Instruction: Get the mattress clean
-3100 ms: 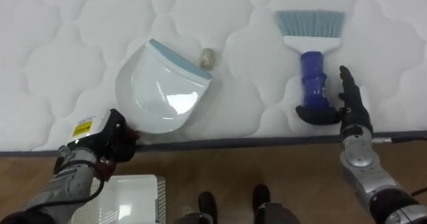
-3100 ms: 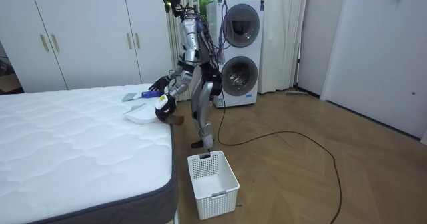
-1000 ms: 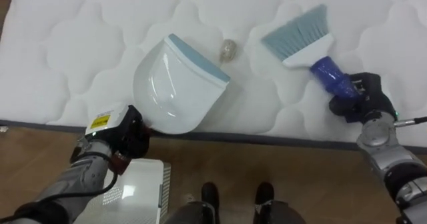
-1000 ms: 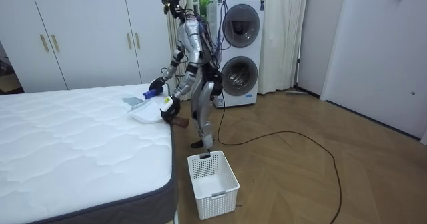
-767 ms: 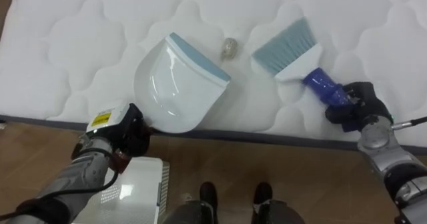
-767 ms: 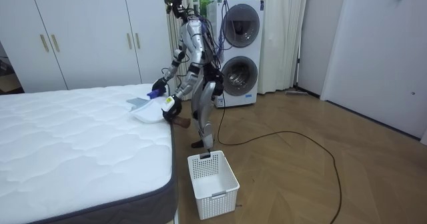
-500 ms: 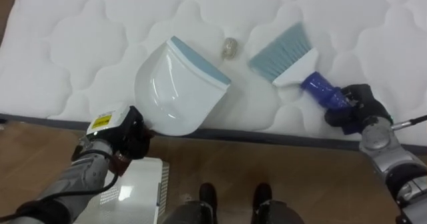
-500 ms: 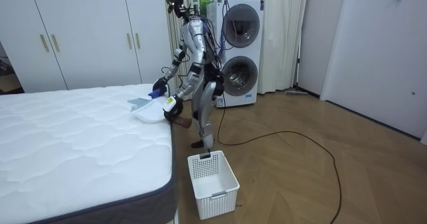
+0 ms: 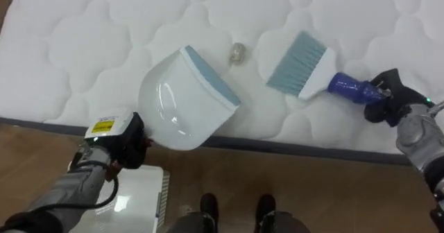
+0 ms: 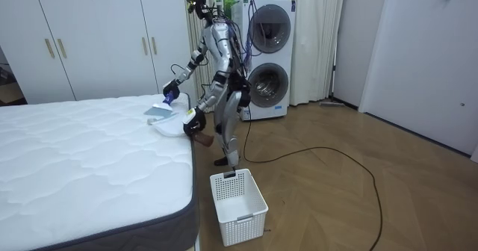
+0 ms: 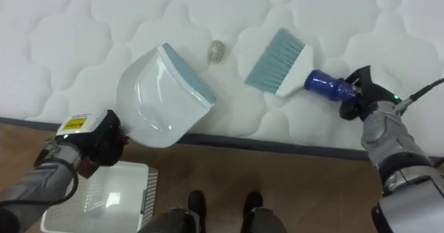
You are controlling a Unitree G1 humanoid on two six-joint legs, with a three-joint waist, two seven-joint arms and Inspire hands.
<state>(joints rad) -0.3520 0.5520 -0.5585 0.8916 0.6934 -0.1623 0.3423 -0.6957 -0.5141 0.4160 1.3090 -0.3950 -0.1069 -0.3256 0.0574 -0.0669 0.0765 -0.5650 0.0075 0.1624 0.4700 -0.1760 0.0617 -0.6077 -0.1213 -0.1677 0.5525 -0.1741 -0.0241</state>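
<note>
At the bed's (image 9: 104,32) edge, I am working the sweep-up. My left hand (image 9: 119,148) is clenching its fingers round the handle of the white dustpan (image 9: 182,101), whose blue lip is tilting toward the quilting. My right hand (image 9: 386,101) is grasping the blue handle of the brush (image 9: 300,66), its bristles low over the bed. I cannot tell whether they are touching it.

The small crumpled scrap (image 9: 237,52) is lying on the bed between lip and bristles, near both. Next, I judge, the bristles must come round behind it and draw it into the pan, lip pressed flat.

The dustpan is carrying nothing. The white basket (image 10: 237,197) is standing on the floor by my feet, apparently empty.
</note>
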